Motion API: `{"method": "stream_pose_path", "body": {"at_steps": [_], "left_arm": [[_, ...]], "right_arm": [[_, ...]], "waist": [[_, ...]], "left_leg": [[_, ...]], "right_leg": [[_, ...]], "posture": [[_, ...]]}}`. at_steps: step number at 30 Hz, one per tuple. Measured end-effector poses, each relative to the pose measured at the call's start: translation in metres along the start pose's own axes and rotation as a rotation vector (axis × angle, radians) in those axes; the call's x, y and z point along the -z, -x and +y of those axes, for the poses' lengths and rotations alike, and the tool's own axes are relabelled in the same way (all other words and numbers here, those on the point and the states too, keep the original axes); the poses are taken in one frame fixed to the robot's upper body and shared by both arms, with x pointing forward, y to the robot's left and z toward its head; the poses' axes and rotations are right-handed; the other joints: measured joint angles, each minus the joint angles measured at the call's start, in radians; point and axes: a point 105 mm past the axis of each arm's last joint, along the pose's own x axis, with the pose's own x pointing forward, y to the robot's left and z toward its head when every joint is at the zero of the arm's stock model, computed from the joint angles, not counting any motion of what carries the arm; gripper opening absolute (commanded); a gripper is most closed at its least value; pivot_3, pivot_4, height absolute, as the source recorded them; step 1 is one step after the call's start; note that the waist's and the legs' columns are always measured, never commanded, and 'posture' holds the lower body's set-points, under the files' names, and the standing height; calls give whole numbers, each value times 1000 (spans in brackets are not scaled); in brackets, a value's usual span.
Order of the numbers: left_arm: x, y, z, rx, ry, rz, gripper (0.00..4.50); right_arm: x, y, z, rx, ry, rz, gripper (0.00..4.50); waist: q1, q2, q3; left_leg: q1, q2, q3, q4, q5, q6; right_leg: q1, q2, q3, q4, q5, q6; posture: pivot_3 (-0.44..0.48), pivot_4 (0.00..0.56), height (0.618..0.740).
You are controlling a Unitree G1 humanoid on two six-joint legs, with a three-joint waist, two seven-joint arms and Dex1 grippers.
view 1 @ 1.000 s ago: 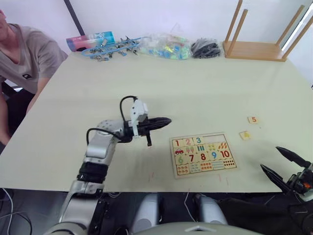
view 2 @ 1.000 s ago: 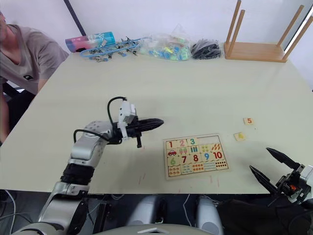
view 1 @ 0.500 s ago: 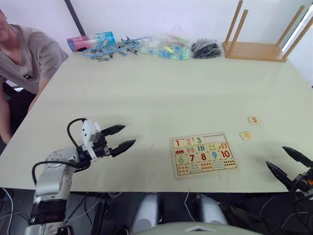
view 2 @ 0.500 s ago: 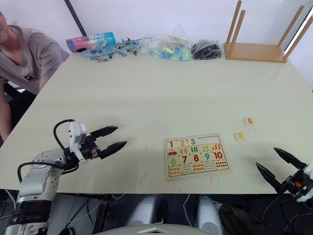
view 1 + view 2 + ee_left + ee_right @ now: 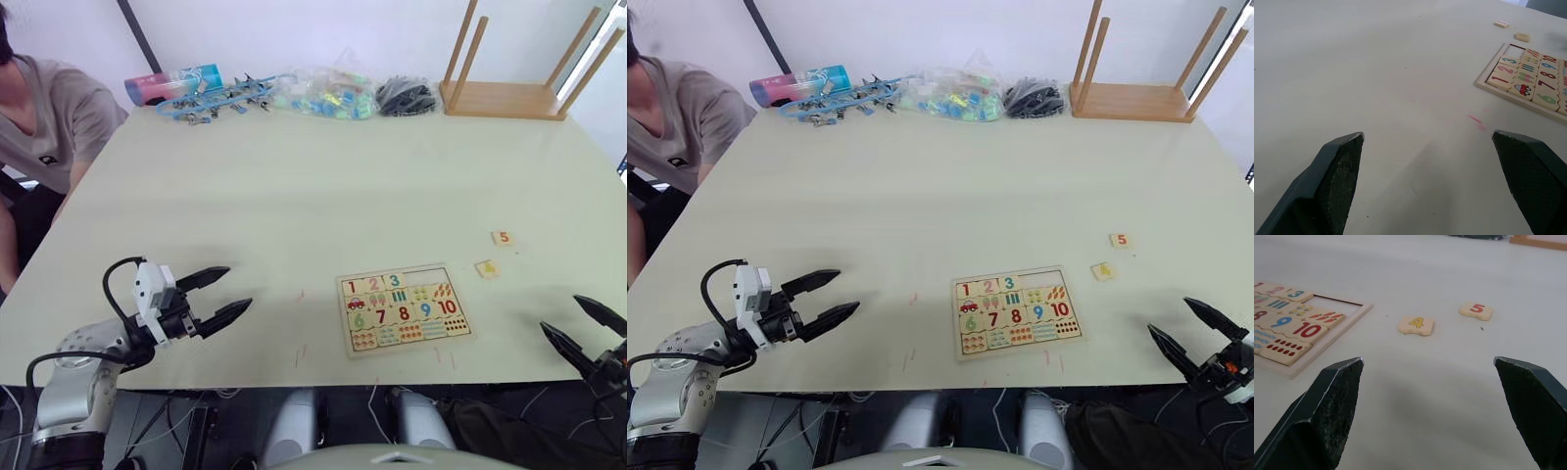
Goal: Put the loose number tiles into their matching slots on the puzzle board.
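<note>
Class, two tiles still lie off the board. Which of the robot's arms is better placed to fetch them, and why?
Probably the right. The right gripper is open on the side where tile 4 and tile 5 lie; the left gripper is to the left of the puzzle board.

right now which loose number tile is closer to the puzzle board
The yellow 4 tile, lying just off the puzzle board's right edge. The red 5 tile sits farther out and farther back on the table.
</note>
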Motion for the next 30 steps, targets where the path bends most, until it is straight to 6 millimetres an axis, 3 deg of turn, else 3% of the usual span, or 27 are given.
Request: {"method": "stream_pose_path", "body": {"at_steps": [22,30], "left_arm": [[-2,-4,-2,19,-23,-11,4429],[-8,-13,-4,98,-69,-9,4429]], "right_arm": [[-2,-6,-4,-44,15,13,4500],[-5,-9,-6,-60,24,15,4500]], "waist": [[-1,0,0],[-2,0,0]], "left_leg": [[0,0,0,0,0,0],[0,0,0,0,1,1]], "right_leg": [[0,-5,-11,0,0,0],[0,-5,-11,0,0,0]], "posture": [[0,150,740],[0,150,740]]}}
